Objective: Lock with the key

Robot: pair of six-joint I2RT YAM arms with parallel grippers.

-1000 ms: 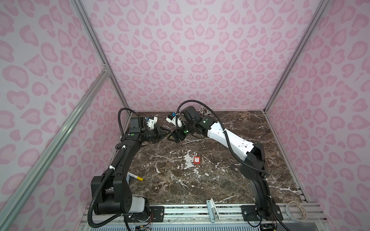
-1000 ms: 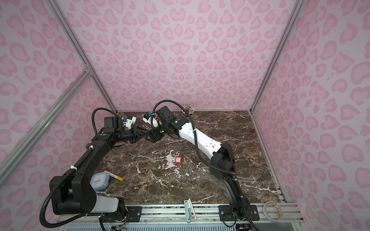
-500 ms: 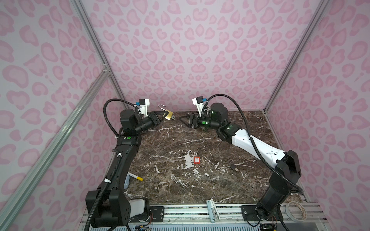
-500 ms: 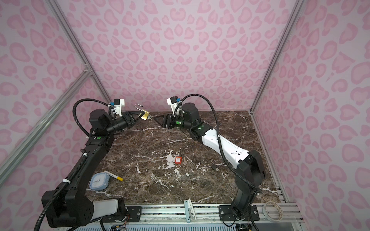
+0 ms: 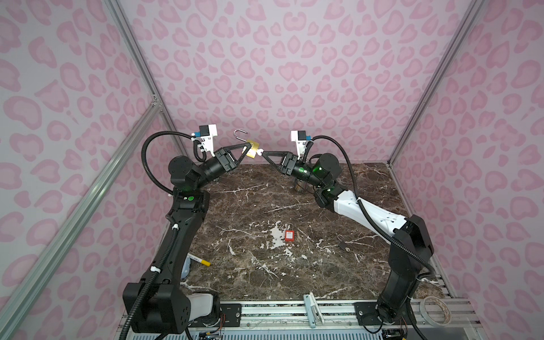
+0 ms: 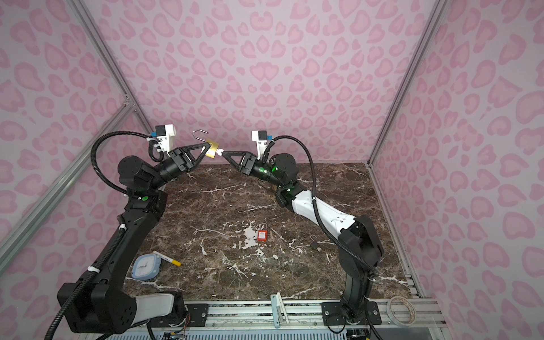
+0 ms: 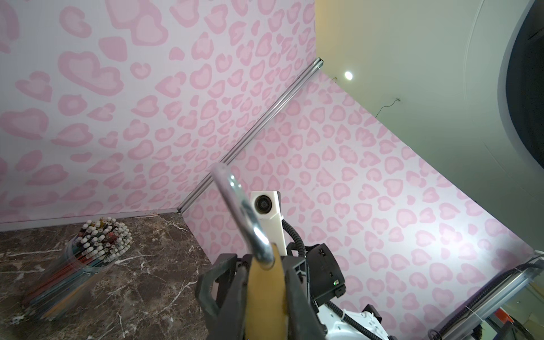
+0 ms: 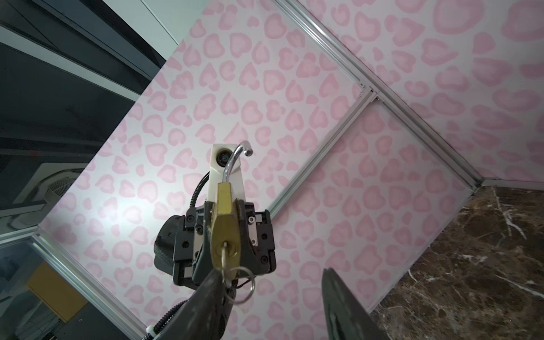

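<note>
left tool [image 5: 246, 148] firm on brass padlock [image 5: 253, 148]; right tool [image 5: 264, 153] unclenched beside key [image 5: 259, 152]

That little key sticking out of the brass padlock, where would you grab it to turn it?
Probably the key by its exposed head, pinched across its flat sides. Approach end-on toward the keyhole, from the side opposite the left end effector clamping the brass padlock: the key juts straight out of the lock's base there, with its ring dangling alongside.

Marble tabletop [image 5: 250, 206] mostly open; red padlock [image 5: 289, 235] mid-table, pencil cup [image 7: 85, 259] rear.
</note>
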